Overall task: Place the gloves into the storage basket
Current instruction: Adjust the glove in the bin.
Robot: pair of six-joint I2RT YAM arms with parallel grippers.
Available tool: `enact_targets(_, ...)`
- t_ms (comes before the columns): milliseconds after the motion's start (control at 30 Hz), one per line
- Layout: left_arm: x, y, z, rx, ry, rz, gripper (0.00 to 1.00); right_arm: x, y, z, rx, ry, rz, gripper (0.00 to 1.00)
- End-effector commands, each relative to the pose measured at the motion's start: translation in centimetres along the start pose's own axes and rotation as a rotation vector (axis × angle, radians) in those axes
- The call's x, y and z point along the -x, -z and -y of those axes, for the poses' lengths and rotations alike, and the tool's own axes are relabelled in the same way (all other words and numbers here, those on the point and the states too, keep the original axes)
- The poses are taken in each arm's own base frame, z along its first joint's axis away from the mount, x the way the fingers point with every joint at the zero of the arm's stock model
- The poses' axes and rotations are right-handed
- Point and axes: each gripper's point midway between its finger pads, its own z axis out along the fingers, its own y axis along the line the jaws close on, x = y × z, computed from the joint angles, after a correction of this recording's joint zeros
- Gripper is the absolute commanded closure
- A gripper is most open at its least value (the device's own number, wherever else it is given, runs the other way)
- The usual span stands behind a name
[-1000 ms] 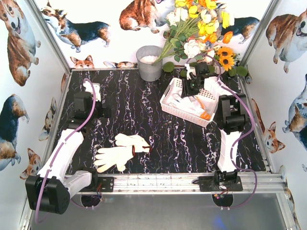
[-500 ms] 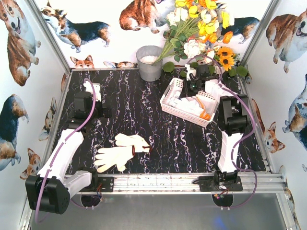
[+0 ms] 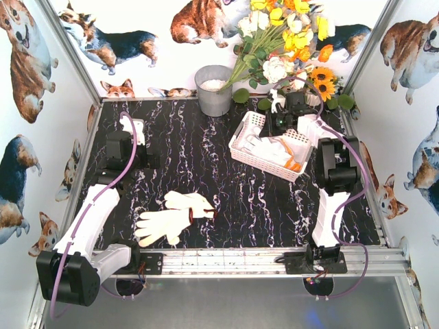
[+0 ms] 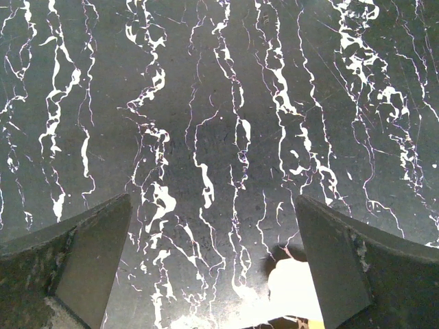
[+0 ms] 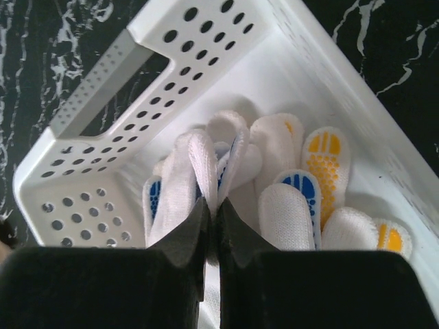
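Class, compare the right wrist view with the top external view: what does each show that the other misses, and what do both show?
Right wrist only: the right gripper with its jaws shut on a white glove, and the blue and yellow grip dots on glove tips. Top external only: two gloves lying on the table, the grey bucket and the flowers. Both: the white basket and the gloves inside.
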Motion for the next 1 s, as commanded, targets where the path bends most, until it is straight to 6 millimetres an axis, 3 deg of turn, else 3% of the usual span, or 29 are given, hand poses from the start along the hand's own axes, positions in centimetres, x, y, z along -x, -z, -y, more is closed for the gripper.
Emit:
enact_targets(0, 0.5, -0.1, 0.0, -0.008, -0.004, 0.015, 0.0, 1.3, -0.3, 1.7, -0.075, 0.029, 0.027, 0.97)
enact_targets(200, 0.7, 0.0, -0.1, -0.003, -0.005, 0.024, 0.0, 1.6, 0.4, 1.8, -0.108, 0.04, 0.03, 0.75)
enact_targets(300, 0.9, 0.2, 0.0, -0.01, -0.004, 0.033, 0.0, 2.7, 1.9, 0.6, -0.106, 0.059, 0.065, 0.62)
enact_targets(467, 2.0, 1.1, 0.3, -0.024, 0.0, 0.082, 0.0, 3.6, 5.4, -1.6, -0.133, 0.085, 0.123, 0.51)
enact_targets(733, 3.3, 2.4, 0.4, -0.031, 0.002, 0.154, 0.0, 2.0, 9.5, -3.3, -0.195, 0.076, 0.163, 0.45)
enact_targets(967, 2.7, 1.8, 0.1, -0.003, 0.094, 0.204, 0.0, 1.3, 11.1, -6.1, -0.258, 0.002, 0.235, 0.46)
